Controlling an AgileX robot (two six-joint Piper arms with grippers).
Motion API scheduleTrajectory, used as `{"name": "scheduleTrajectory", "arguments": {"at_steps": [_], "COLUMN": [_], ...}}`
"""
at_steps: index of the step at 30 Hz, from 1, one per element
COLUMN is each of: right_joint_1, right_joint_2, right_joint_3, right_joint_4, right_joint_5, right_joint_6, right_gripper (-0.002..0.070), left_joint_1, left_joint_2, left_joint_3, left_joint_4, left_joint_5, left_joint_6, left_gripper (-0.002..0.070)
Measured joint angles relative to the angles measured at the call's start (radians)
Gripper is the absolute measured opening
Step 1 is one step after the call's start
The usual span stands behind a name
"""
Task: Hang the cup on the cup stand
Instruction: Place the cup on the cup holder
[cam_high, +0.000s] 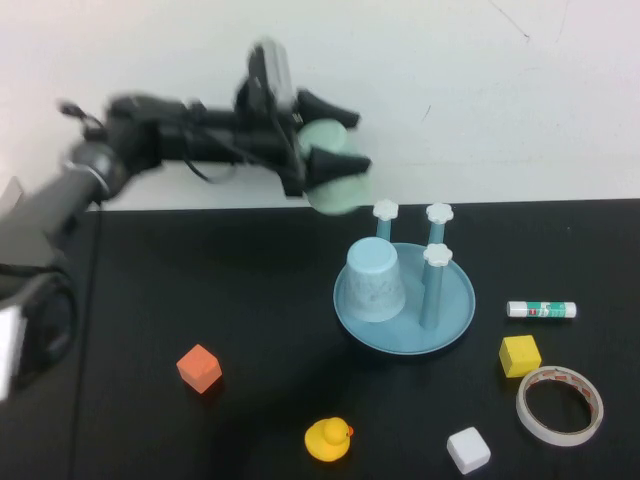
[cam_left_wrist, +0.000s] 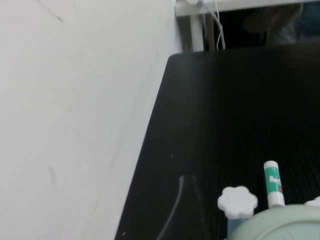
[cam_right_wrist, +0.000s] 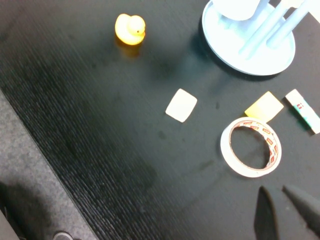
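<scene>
The cup (cam_high: 338, 188), a pale mint-green tumbler, is held in the air upside down with my left gripper (cam_high: 338, 138) shut on it. It hangs just above and to the left of the cup stand's back-left peg (cam_high: 385, 212). The cup stand (cam_high: 455, 318) is a round blue tray with three pegs capped in white flowers. A light blue cup (cam_high: 374, 280) sits upside down on it. In the left wrist view the cup's base (cam_left_wrist: 280, 225) fills the lower corner beside a flower cap (cam_left_wrist: 238, 201). My right gripper (cam_right_wrist: 300, 199) is shut and empty, above the table near the tape roll (cam_right_wrist: 251, 146).
Around the stand lie a glue stick (cam_high: 541, 310), a yellow cube (cam_high: 520, 355), a tape roll (cam_high: 559, 404), a white cube (cam_high: 468, 449), a rubber duck (cam_high: 328, 439) and an orange cube (cam_high: 199, 368). A white wall (cam_high: 480, 90) rises behind the table.
</scene>
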Motion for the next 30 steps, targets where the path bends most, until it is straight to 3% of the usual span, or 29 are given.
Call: {"name": "scheduleTrajectory", "arguments": {"at_steps": [11,17,20,25,30], "right_joint_1": [0.000,0.000,0.000,0.000,0.000], "right_joint_2": [0.000,0.000,0.000,0.050,0.196], "right_joint_3": [0.000,0.000,0.000,0.000,0.000], "right_joint_4": [0.000,-0.037,-0.111,-0.319,-0.368], "right_joint_5": [0.000,-0.050,-0.126,-0.153,-0.155], "right_joint_6": [0.000,0.014,0.141,0.580,0.677], "right_gripper": [-0.0002,-0.0002,-0.0002,-0.0002,-0.0002], "left_joint_1": [0.017,0.024,0.028,0.028,0.028], "left_joint_2": [-0.318,-0.456,-0.513,-0.572,-0.608], "left_joint_3": [0.000,0.000,0.000,0.000,0.045], "left_joint_4": [0.431,0.559,0.631,0.723,0.735], "left_joint_5": [0.037,0.060,0.062,0.070,0.070], "left_joint_6": [-0.432,-0.628,-0.721,-0.817,-0.860], "left_gripper": [0.0534,0.0534,0.0534,0.0534,0.0534]}}
